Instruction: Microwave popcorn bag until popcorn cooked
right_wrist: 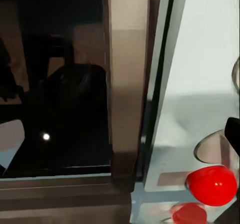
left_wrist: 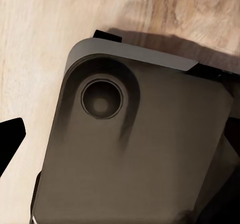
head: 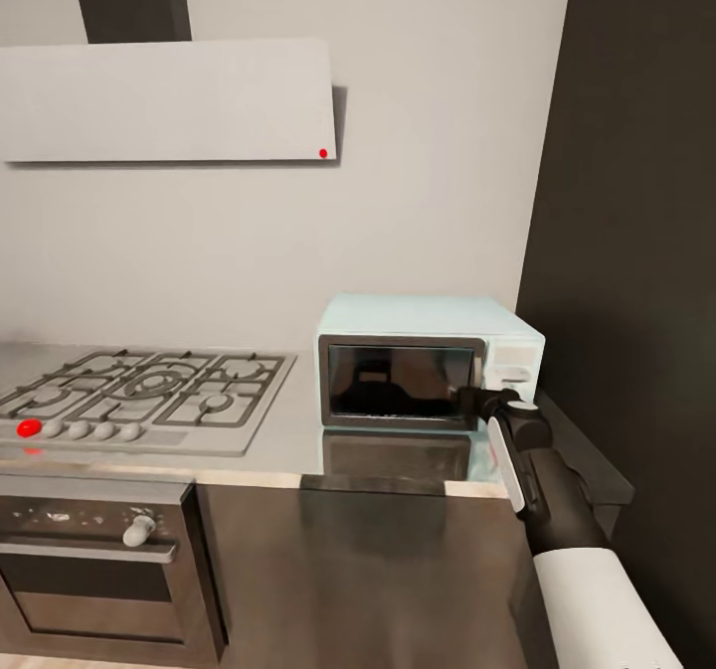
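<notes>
At the lower right of the head view, the right gripper is stretched out to the front of the microwave, its tip at the seam where the dark glass door meets the pale control panel. The microwave sits on the countertop to the right of the gas hob, against the wall beside a tall dark cabinet. The right wrist view looks straight at that seam: the door frame runs up the middle, dark glass to its left, and a red indicator light glows at the lower right of the panel (its reflection just beneath). Whether the right fingers are spread or closed I cannot tell. The door looks closed, and the popcorn bag cannot be made out behind the glass. The next move turns on the panel lying just right of the fingertips, so the right arm is the nearer one. The left wrist view looks down on a grey part of the robot's base over the wood floor.
</notes>
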{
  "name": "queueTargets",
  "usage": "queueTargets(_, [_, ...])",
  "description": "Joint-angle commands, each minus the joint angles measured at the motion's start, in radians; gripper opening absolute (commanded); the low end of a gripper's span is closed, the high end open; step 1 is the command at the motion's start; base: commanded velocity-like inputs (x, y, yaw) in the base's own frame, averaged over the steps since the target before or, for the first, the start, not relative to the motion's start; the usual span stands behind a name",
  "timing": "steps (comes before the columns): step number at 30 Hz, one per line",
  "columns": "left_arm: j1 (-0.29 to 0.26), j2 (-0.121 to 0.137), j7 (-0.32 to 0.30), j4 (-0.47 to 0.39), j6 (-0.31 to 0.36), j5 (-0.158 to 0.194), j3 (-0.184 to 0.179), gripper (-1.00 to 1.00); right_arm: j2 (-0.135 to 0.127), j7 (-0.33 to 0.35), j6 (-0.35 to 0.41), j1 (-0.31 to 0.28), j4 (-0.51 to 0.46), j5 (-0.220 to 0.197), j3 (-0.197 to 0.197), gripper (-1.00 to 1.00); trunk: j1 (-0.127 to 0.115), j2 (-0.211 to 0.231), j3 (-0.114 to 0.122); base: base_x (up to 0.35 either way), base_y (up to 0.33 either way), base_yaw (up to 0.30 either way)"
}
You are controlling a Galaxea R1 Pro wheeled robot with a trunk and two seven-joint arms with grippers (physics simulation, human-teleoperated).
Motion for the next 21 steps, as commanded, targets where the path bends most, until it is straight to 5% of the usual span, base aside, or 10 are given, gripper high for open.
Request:
queueTargets(1, [0.0, 0.0, 0.001, -0.001, -0.002, 0.003, 0.002, 1.0, -0.001, 0.0, 0.005, -0.001, 0.002, 0.004, -0.001, 1.0, 0.0, -0.001, -0.001, 0.01, 0.0, 0.0])
queueTargets(21, [0.0, 0.001, 0.002, -0.001, -0.002, 0.011, 0.011, 1.0, -0.004, 0.0, 0.005, -0.001, 0.008, 0.004, 0.001, 1.0, 0.0, -0.001, -0.001, 0.027, 0.0, 0.0])
